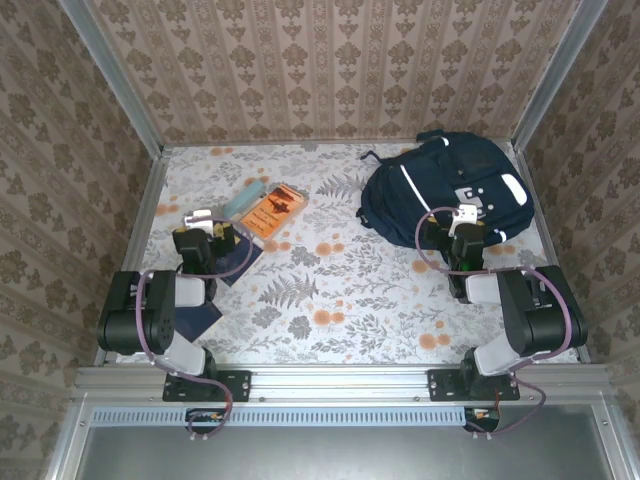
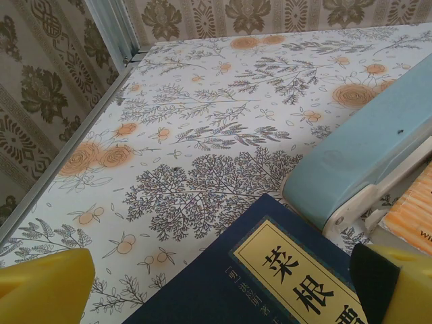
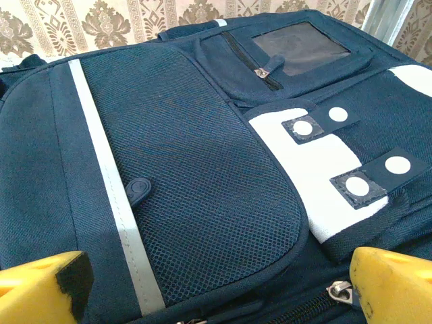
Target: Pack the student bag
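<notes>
Left gripper [image 1: 212,232] hangs wide open and empty over a navy book [image 2: 202,297] at the left of the table [image 1: 335,300], well apart from the student bag [image 1: 450,190]. Right gripper [image 1: 462,232], jaws equally wide and empty, sits at the bag's near edge, so the right arm [image 1: 520,310] is far nearer, the bag lying straight ahead of it.

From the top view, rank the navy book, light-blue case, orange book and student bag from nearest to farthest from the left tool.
1. navy book, directly beneath the left tool
2. light-blue case, just beyond the tool
3. orange book, right of the case
4. student bag, far right corner
</notes>
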Robot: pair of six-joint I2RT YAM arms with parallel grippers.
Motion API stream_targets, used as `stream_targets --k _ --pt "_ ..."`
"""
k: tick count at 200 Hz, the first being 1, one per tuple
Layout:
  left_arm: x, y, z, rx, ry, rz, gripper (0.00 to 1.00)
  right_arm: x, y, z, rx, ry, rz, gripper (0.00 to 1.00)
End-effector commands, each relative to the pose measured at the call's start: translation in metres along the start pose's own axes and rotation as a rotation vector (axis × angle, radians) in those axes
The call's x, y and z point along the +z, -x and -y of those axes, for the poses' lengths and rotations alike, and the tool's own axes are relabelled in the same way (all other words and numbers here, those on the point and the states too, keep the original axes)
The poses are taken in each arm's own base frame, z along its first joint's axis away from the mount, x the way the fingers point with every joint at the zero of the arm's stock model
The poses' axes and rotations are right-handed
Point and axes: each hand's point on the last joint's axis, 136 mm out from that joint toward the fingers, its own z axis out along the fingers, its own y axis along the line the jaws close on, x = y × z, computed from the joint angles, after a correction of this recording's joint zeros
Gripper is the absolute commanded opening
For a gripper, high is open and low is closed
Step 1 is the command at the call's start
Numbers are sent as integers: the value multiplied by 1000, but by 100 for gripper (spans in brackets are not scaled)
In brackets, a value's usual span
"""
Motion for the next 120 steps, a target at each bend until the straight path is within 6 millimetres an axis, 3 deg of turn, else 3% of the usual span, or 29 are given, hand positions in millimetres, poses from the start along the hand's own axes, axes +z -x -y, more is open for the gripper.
stream_targets --k 1,120 --pt "4 5 0 8 -8 2 100 1 4 -2 17 15 17 100" --pt "4 4 0 -3 -28 -3 100 1 4 -2 17 15 14 100"
